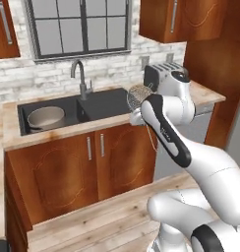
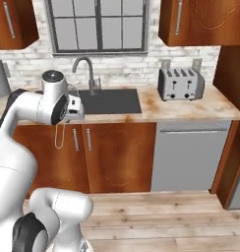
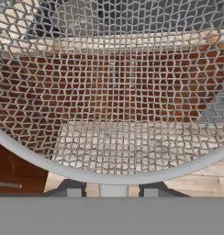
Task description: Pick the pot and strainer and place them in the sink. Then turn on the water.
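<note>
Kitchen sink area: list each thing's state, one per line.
Pot: upright in the sink's left basin.
Strainer: held up in the claw, over the counter edge.
Tap: off, no stream.
Sink: right basin empty.
Cupboard doors: closed.

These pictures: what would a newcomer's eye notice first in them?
The silver mesh strainer is in the air at the gripper, in front of the counter edge near the sink's right basin. The pot sits in the left basin. No water runs from the tap.
</note>
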Robot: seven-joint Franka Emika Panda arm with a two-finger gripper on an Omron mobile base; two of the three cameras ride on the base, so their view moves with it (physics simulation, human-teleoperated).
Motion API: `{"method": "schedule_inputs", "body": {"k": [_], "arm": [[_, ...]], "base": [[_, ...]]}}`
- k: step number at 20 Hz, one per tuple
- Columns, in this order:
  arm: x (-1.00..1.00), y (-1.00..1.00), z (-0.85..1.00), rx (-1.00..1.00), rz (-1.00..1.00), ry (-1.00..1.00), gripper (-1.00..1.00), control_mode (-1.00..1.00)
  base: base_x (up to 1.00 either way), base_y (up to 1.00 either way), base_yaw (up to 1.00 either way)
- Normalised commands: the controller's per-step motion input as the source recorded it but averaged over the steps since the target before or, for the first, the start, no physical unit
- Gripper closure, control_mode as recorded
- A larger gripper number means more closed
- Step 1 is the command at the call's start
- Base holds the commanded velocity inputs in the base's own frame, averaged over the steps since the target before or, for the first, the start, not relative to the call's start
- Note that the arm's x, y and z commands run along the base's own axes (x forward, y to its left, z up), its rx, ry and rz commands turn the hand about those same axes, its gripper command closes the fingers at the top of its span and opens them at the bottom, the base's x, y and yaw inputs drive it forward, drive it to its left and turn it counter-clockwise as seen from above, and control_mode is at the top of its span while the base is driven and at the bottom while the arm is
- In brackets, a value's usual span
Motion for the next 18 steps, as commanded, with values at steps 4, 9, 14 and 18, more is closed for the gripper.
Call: {"method": "schedule_inputs", "body": {"k": [4, 9, 14, 18], "arm": [[0.00, 0.00, 0.00, 0.00, 0.00, 0.00, 1.00, 1.00], [0.00, 0.00, 0.00, 0.00, 0.00, 0.00, 1.00, 1.00], [0.00, 0.00, 0.00, 0.00, 0.00, 0.00, 1.00, 1.00], [0.00, 0.00, 0.00, 0.00, 0.00, 0.00, 1.00, 1.00]], "base": [[0.59, 0.26, 0.06], [0.37, 0.41, 0.05], [0.14, 0.49, 0.05], [0.24, 0.34, 0.04]]}}
